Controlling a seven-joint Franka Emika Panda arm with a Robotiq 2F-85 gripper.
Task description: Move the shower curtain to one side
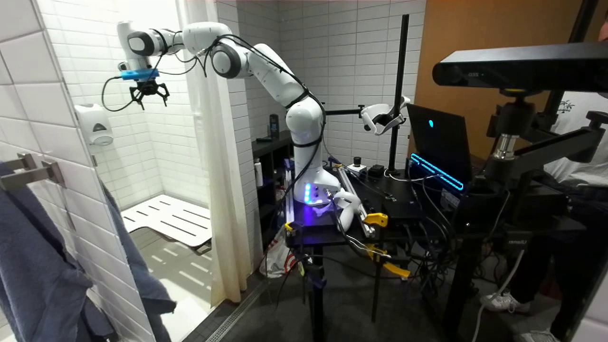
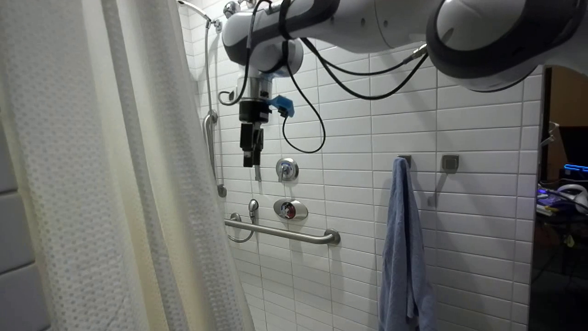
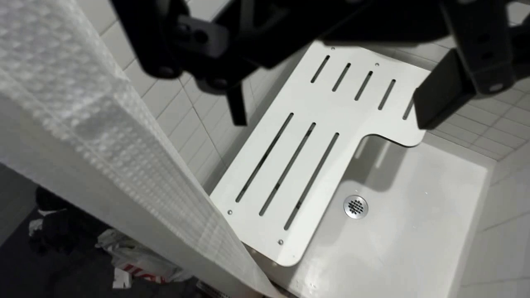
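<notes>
The pale shower curtain (image 1: 213, 142) hangs bunched in vertical folds at the shower opening, next to the tiled wall corner. It fills the left side of an exterior view (image 2: 138, 184) and crosses the left of the wrist view (image 3: 124, 165) as a diagonal band. My gripper (image 1: 153, 103) is inside the shower stall, pointing down, beyond the curtain. Its two fingers are spread apart with nothing between them. In the wrist view the gripper (image 3: 333, 114) shows both fingers apart over the bench, and the curtain lies off to their left, untouched by the fingers.
A white slatted shower bench (image 1: 166, 218) is below the gripper. A soap dispenser (image 1: 95, 123) is on the stall wall. A grab bar (image 2: 285, 233), a shower hose (image 2: 209, 92) and a hanging blue towel (image 2: 404, 257) are near the arm. Cables loop from the wrist.
</notes>
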